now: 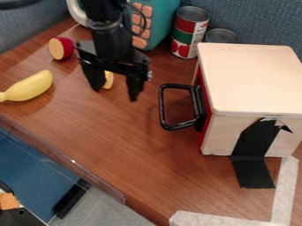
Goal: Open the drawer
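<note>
Your claw (pixel 115 92) hangs wide open, gripping nothing, apart from the black handle (pixel 161 106) on the red-fronted drawer (pixel 201 79), at view right. Behind, your tall can (pixel 189 33) wears a red, green and white label, its print too small to tell

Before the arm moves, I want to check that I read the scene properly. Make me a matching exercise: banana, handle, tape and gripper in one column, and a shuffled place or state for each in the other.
Column one
1. Banana
2. Handle
3. Tape
4. Gripper

Column two
A. Black, fixed to the front of the wooden box
B. Open, seen between the yellow fruit and the box
C. Lying at the left edge of the view
D. Running down the side of the box onto the table

Pairs: 1-C, 2-A, 3-D, 4-B
</note>
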`<action>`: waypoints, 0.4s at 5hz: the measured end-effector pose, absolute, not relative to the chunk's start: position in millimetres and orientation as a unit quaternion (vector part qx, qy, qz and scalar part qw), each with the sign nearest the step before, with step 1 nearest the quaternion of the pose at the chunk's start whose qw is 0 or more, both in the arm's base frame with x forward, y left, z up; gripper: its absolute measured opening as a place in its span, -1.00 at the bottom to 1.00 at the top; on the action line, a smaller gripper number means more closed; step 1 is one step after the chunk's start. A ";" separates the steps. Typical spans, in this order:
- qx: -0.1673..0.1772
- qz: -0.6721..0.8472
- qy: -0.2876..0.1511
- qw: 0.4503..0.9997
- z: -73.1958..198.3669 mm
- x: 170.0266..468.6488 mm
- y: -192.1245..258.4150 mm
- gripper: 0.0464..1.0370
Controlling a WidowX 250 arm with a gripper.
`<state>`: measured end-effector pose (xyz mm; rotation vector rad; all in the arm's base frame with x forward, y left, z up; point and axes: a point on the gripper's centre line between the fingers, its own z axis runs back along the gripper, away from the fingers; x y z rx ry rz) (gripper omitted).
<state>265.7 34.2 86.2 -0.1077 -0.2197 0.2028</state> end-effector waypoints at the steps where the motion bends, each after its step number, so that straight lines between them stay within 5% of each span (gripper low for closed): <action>1: -0.106 0.138 -0.104 0.979 67.8 281.9 25.0 0.93; 2: -0.108 0.165 -0.100 0.975 54.2 292.1 28.4 0.93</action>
